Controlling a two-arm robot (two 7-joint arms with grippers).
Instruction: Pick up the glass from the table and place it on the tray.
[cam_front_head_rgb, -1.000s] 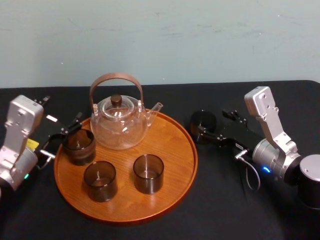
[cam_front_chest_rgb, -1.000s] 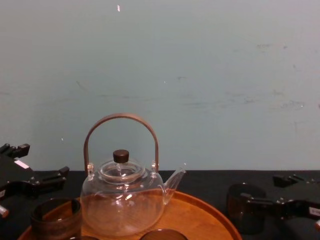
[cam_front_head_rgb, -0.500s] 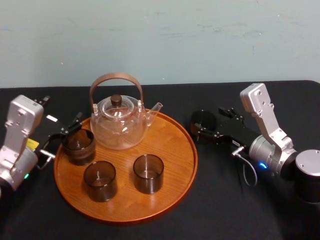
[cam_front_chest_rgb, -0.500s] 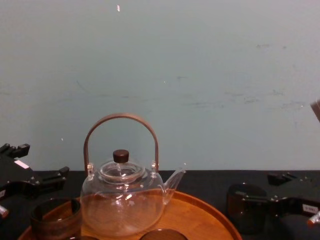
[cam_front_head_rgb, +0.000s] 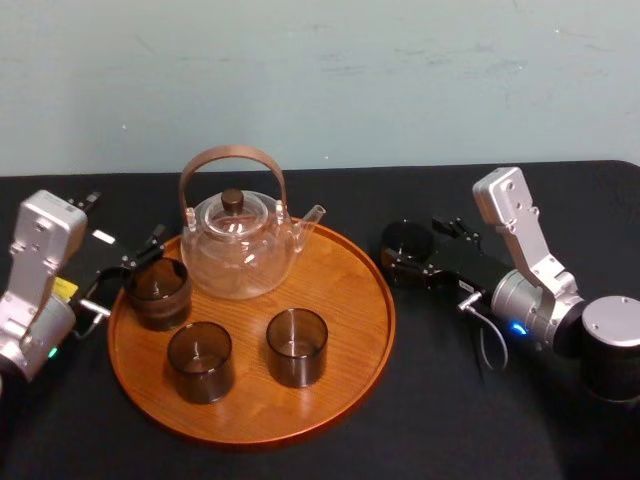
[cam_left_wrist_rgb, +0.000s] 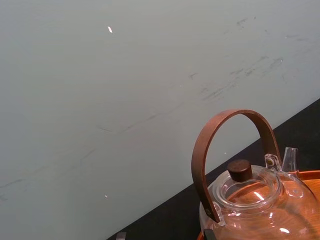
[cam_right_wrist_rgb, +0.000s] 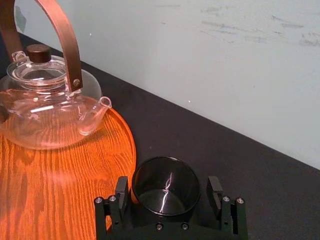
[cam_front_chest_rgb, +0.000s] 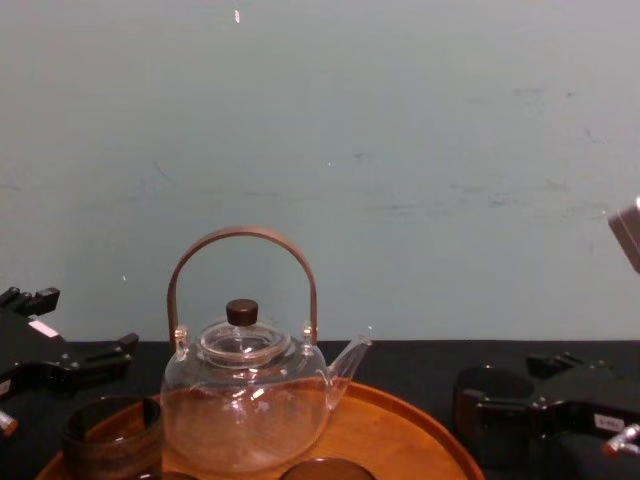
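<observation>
Glass (cam_front_head_rgb: 405, 238) stands on the table (cam_front_head_rgb: 450, 400) just right of the tray (cam_front_head_rgb: 340, 390). It sits between the right gripper's (cam_right_wrist_rgb: 168, 185) spread fingers (cam_right_wrist_rgb: 121, 192), with small gaps either side. Left gripper (cam_front_head_rgb: 130, 270) rests open at the tray's left rim, beside a second glass (cam_front_head_rgb: 158, 292).

Right gripper (cam_right_wrist_rgb: 168, 186) has eased farther forward — deeper around the glass (cam_front_head_rgb: 405, 240).

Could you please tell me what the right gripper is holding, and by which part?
Nothing yet: the right gripper straddles the dark glass, open, with gaps at both sides.
</observation>
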